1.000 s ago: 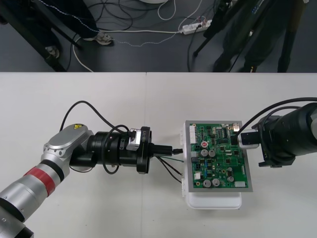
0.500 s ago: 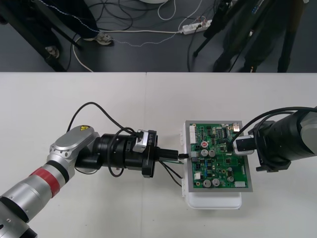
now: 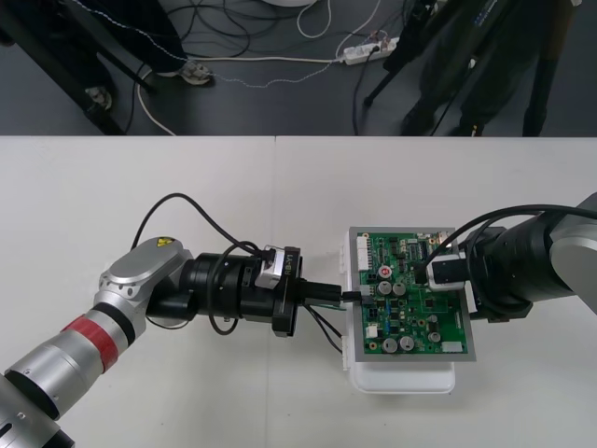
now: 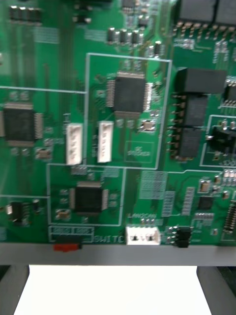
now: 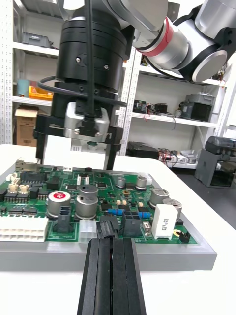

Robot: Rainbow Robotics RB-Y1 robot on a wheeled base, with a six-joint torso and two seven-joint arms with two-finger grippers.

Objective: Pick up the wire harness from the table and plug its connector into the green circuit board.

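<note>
Left gripper (image 3: 338, 295) lies low over the table (image 3: 187, 187). Its fingers are pressed together on the black plug (image 5: 108, 229) of the wire harness (image 3: 325, 322). The harness wires loop back from the fingertips to the left and toward the near side, just off the board's left edge.

Key relation: my fingers and the plug share one long axis, running left to right, and it points straight at the left edge of the green circuit board (image 3: 415, 308). The plug tip is at that edge, just in front of the row of white headers and black connectors. From these views I cannot tell whether it touches a header or is seated, so I judge the insertion not done.

Right gripper (image 5: 78, 142) hangs just off the right edge of the board with its fingers spread apart and nothing between them. It looks down on the chips on the board. The left gripper is the nearer one to the socket side.

Judgement: what is left is a short straight push to the right along this axis. Any sideways offset would jam the plug against the white base (image 3: 401, 378).
</note>
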